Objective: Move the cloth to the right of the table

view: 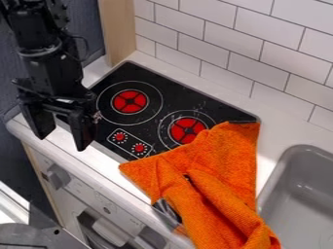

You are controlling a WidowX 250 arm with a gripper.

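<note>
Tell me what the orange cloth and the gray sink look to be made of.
The orange cloth looks like terry or microfiber: matte, fuzzy, slumping in folds. The gray sink seems smooth molded plastic, though painted metal is possible; its rounded walls show a faint sheen.

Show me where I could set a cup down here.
The white counter between stovetop, tiled wall and sink is bare, as is the upper-left burner. Crowded: the stovetop's lower right, where the orange cloth lies, and left, where the gripper hangs.
</note>
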